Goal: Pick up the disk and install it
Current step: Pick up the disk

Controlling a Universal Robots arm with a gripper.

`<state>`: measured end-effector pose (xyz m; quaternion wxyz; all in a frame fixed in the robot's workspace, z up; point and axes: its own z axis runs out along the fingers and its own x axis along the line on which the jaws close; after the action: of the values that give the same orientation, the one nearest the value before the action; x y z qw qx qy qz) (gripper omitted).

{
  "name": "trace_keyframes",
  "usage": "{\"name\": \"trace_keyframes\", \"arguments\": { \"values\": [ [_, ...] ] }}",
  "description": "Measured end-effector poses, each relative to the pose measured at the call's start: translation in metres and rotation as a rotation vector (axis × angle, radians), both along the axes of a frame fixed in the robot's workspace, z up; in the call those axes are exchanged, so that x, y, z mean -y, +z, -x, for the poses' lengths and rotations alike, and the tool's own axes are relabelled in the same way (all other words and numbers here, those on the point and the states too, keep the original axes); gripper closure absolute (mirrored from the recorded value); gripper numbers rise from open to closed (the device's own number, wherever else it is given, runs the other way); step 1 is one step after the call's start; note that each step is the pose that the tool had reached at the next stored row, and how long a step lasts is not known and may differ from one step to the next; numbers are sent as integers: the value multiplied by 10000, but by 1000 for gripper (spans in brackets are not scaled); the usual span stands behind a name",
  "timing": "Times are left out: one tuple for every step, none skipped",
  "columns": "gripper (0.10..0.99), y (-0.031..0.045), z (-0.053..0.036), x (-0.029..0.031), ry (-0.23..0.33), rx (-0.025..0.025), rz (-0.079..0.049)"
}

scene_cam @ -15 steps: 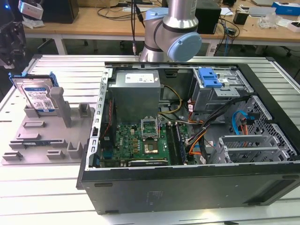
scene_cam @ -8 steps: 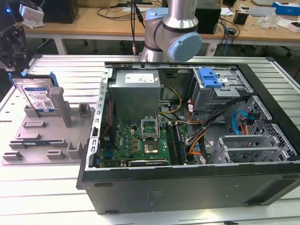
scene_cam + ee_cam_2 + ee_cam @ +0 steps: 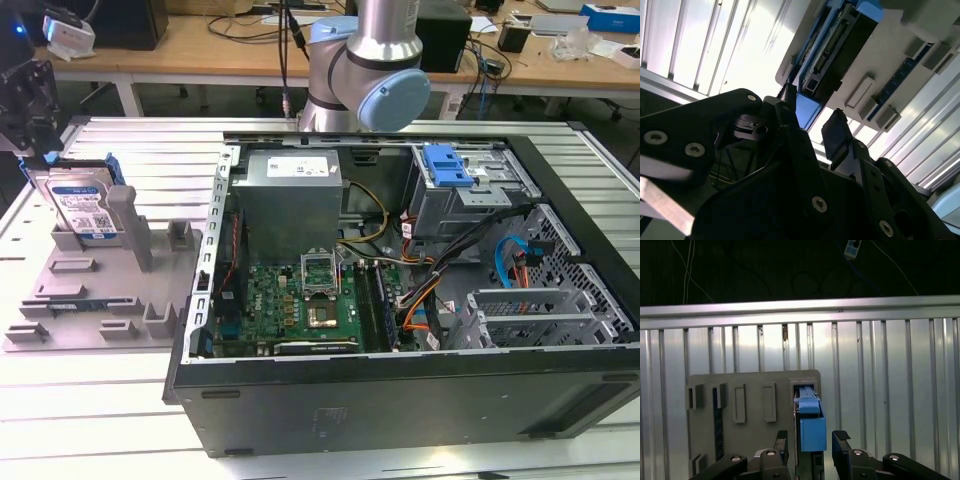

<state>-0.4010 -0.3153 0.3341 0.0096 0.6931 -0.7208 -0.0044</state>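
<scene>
In the grey holder [image 3: 70, 300], the disk [image 3: 85, 208] is stood on edge and is straddled by the gripper [image 3: 811, 440], jaws apart, so the pick-up is judged not yet complete and a centred closure on its frame [image 3: 812, 430] is called for.

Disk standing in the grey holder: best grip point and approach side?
Take the disk by its blue-framed top edge, from above, with the open pincer straddling its thin width. It stands on edge, and the grey holder encloses its lower part.
</scene>
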Motion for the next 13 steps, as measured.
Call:
{"name": "trace_keyframes", "arguments": {
  "values": [
    [604, -10, 2, 0, 2, 0, 0],
    [604, -18, 3, 0, 4, 0, 0],
    [604, -24, 3, 0, 6, 0, 0],
    [604, -34, 4, 0, 8, 0, 0],
    [604, -46, 6, 0, 13, 1, 0],
    [604, -57, 8, 0, 16, 0, 0],
    [604, -64, 10, 0, 17, 0, 0],
    [604, -72, 11, 0, 20, 0, 0],
    [604, -83, 13, 0, 24, 0, 0],
    [604, -87, 14, 0, 27, 0, 1],
    [604, -92, 15, 0, 36, -2, 1],
    [604, -96, 16, -4, 57, 0, 0],
    [604, -100, 19, -9, 98, 1, 0]
  ]
}}
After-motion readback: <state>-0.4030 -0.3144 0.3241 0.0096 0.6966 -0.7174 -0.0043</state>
